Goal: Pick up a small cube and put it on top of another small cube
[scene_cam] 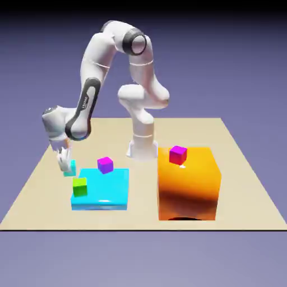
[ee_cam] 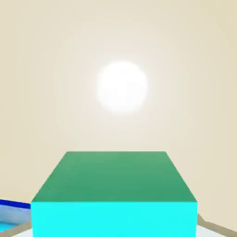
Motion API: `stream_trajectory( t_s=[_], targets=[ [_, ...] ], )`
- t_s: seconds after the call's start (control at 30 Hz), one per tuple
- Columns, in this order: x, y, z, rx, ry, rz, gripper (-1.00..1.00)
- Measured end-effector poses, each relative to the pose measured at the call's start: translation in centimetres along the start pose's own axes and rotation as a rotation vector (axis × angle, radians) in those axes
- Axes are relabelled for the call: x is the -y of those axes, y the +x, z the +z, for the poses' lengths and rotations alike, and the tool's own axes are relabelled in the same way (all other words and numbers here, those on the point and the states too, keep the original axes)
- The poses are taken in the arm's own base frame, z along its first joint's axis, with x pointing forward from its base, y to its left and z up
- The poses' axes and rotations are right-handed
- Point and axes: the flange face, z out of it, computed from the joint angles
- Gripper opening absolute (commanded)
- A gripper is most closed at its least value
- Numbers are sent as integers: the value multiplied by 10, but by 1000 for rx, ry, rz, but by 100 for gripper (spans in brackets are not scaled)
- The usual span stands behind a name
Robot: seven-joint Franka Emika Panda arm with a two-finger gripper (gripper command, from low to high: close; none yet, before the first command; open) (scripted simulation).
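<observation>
One small cyan cube (ee_cam: pixel 114 220) sat between the gripper's (scene_cam: pixel 65 170) fingers, apparently gripped; next step judged: lift, carry over green cube (scene_cam: pixel 80 186).

No clearly readable text.

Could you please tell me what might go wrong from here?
The green cube sits near the cyan slab's edge, so an off-center placement might tip it off. The jaws, around the small cyan cube, hang low beside that slab, so moving sideways without lifting first could bump it.
</observation>
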Motion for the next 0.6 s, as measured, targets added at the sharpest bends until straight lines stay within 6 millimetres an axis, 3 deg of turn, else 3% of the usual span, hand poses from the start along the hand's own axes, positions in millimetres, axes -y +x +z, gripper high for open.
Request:
stream_trajectory(
  t_s=[0.17,0.3,0.37,0.5,0.53,0.6],
  targets=[
    [56,-80,-48,-49,-64,-555,-100],
    [84,-151,-92,-128,-135,-977,-100],
    [83,-145,-93,-128,-134,-970,-100],
    [83,-136,-27,-130,-136,-973,-100],
    [83,-135,-24,-130,-135,-973,100],
    [83,-135,-24,-132,-136,-973,100]
  ],
)
